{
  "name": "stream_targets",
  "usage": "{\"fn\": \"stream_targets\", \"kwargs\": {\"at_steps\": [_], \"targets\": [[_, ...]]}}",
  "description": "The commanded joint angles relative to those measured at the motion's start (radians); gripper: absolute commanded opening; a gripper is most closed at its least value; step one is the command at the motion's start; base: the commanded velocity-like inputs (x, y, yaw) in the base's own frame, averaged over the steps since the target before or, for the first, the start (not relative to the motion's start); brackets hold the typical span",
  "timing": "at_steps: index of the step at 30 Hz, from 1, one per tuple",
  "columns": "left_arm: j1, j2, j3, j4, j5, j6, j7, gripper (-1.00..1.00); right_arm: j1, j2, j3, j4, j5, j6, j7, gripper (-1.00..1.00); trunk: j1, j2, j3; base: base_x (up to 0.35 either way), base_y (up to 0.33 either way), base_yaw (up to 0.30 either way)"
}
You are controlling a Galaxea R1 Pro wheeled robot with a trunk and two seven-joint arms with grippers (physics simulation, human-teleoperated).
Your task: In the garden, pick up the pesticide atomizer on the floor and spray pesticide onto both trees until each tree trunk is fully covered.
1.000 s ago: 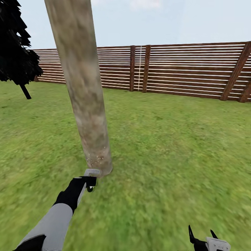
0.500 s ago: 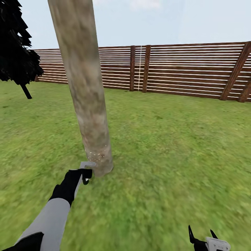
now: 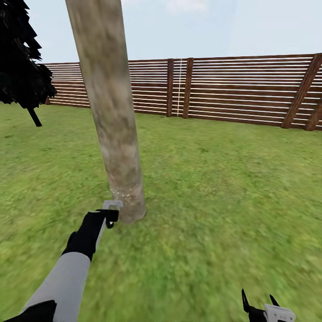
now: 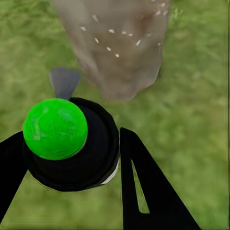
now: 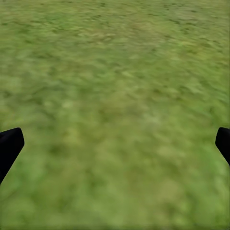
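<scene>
The left hand (image 3: pixel 108 216) is closed around the atomizer (image 4: pixel 64 143), a black body with a green cap seated between its two dark fingers (image 4: pixel 143 187); the grey nozzle points ahead of the hand at the foot of the trunk (image 3: pixel 112 112). The trunk stands just beyond the nozzle, near but apparently not touching it. Over the last second the left hand has moved forward and slightly up along the base of the trunk, keeping the nozzle trained on the bark. Pale specks of pesticide (image 3: pixel 123 195) sit in a low band on the bark directly ahead of the hand; the wrist view confirms scattered specks (image 4: pixel 115 40) on the lower trunk. Above that band the bark appears clean, so coverage of this tree seems to be at an early stage, and the spray would need to travel well up the column. The right hand (image 3: pixel 260 304) hangs low over the grass (image 5: pixel 115 105), fingers spread wide, holding nothing. A fence (image 3: pixel 232 89) bounds the lawn behind.
</scene>
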Motion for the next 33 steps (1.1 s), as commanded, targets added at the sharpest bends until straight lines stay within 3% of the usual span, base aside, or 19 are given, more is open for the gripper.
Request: {"fn": "stream_targets", "kwargs": {"at_steps": [1,4,6,9,10,13,15,17,20,24,26,28,30,33], "targets": [[0.0,-0.008,-0.003,-0.006,-0.001,0.001,0.0,-1.0,0.0,0.0,0.0,0.0,0.0,0.0,0.0,1.0,0.0,0.0,0.0,0.0,0.0,0.0],[0.0,-0.056,-0.007,-0.009,-0.002,0.012,-0.001,-1.0,0.0,0.0,0.0,0.0,0.0,0.0,0.0,1.0,0.0,0.0,0.0,0.0,0.0,0.0],[-0.002,-0.068,-0.017,-0.012,-0.003,0.019,-0.016,-1.0,0.0,0.0,0.0,0.0,0.0,0.0,0.0,1.0,0.0,0.0,0.0,0.0,0.0,0.0],[-0.002,-0.056,-0.016,-0.017,-0.003,0.021,-0.031,-1.0,0.0,0.0,0.0,0.0,0.0,0.0,0.0,1.0,0.0,0.0,0.0,0.0,0.0,0.0],[0.0,-0.04,-0.006,-0.04,-0.002,0.022,-0.034,-1.0,0.0,0.0,0.0,0.0,0.0,0.0,0.001,1.0,0.0,0.0,0.0,0.0,0.0,0.0],[0.005,-0.016,0.011,-0.094,-0.002,0.078,-0.037,-1.0,0.0,0.0,0.0,0.0,0.0,0.0,0.001,1.0,0.0,0.0,0.0,0.0,0.0,0.0],[0.009,-0.024,-0.001,-0.135,-0.003,0.101,-0.037,-1.0,0.0,0.0,0.0,0.0,0.0,0.0,0.001,1.0,0.0,0.0,0.0,0.0,0.0,0.0],[0.005,-0.04,-0.057,-0.142,0.003,0.105,-0.037,-1.0,0.0,0.0,0.0,0.0,0.0,0.0,0.002,1.0,0.0,0.0,0.0,0.0,0.0,0.0],[0.0,-0.053,-0.086,-0.156,0.074,0.115,-0.037,-1.0,0.0,0.0,0.0,0.0,0.0,0.0,0.002,1.0,0.0,0.0,0.0,0.0,0.0,0.0],[0.003,-0.035,-0.082,-0.217,0.092,0.174,-0.037,-1.0,0.0,0.0,0.0,0.0,0.0,0.0,0.002,1.0,0.0,0.0,0.0,0.0,0.0,0.0],[0.004,0.006,-0.078,-0.238,0.094,0.18,-0.038,-1.0,0.0,0.0,0.0,0.0,0.0,0.0,0.002,1.0,0.0,0.0,0.0,0.0,0.0,0.0],[0.004,0.032,-0.077,-0.241,0.096,0.181,-0.039,-1.0,0.0,0.0,0.0,0.0,0.0,0.0,0.002,1.0,0.0,0.0,0.0,0.0,0.0,0.0],[0.006,0.039,-0.084,-0.241,0.094,0.182,-0.087,-1.0,0.0,0.0,0.0,0.0,0.0,0.0,0.002,1.0,0.0,0.0,0.0,0.0,0.0,0.0],[0.012,0.027,-0.091,-0.24,0.091,0.182,-0.13,-1.0,0.0,0.0,0.0,0.0,0.0,0.0,0.002,1.0,0.0,0.0,0.0,0.0,0.0,0.0]]}}
